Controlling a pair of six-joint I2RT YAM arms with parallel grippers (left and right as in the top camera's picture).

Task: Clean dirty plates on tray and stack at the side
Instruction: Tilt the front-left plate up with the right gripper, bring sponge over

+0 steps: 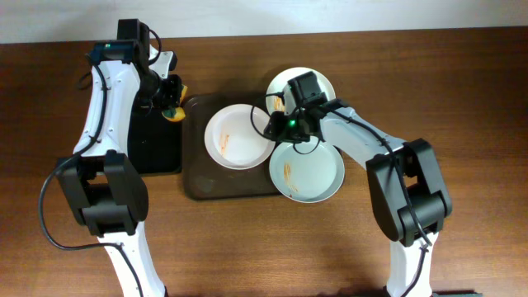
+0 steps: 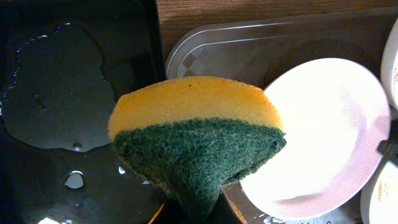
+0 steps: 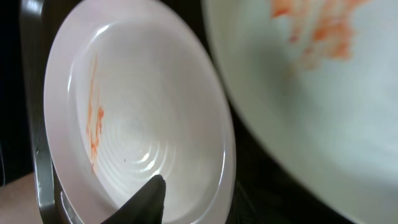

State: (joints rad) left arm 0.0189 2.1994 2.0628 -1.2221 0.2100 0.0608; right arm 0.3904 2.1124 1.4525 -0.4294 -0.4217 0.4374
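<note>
The task looks barely begun. On the wooden table (image 1: 462, 99) no stack stands at either side, and every plate I can judge carries orange smears.

The dark brown tray (image 1: 198, 186) lies around the middle of the table, slightly nearer the far edge. Just beside it, toward the left edge, is the smaller black tray (image 1: 157, 148), with a puddle of water on its floor.

The pale blue-grey plate (image 1: 309, 175) overhangs the brown tray's right rim on the near side and is streaked with orange. The centre white plate (image 1: 235, 140) sits inside the tray with a thin orange line on its bowl. The far white plate (image 1: 322, 82) sits at the tray's far right corner, partly off it and half covered by the right arm. Only a few orange marks near its rim show.

The yellow-and-green sponge (image 2: 196, 130) fills the left wrist view, hanging over the black tray's edge. It touches no plate, so by my reading wiping has not started.

The left gripper (image 1: 169, 103) holds the sponge, though its fingers are hidden behind it. The right gripper (image 1: 276, 124) is at the centre plate's right rim. One dark fingertip (image 3: 149, 199) overlaps that rim, and the jaws are partly open, not clamped on it.
</note>
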